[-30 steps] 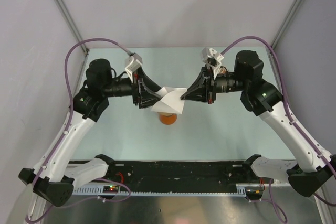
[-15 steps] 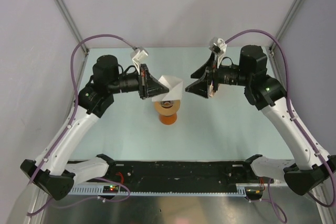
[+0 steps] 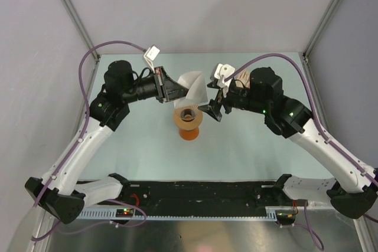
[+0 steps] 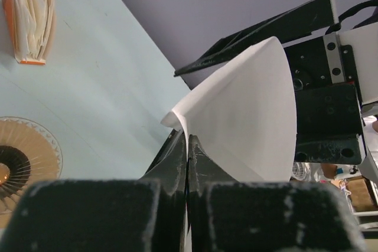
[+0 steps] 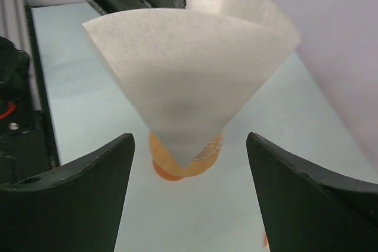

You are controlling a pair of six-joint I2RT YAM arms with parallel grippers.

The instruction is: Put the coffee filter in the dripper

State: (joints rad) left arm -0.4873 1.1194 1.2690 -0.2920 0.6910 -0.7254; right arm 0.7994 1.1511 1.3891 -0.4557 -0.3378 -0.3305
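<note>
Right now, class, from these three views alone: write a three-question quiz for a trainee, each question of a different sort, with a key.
1. True or false: the filter already sits in the dripper.
2. Fill in: the right pincer is ___ (open or shut).
3. Which one grips the filter? A. the left pincer. B. the right pincer. C. both.

Key
1. False: it is held in the air, not in the dripper.
2. Open: its fingers stand apart, either side of the filter, without touching it.
3. A: the left pincer is shut on the filter's edge.
</note>
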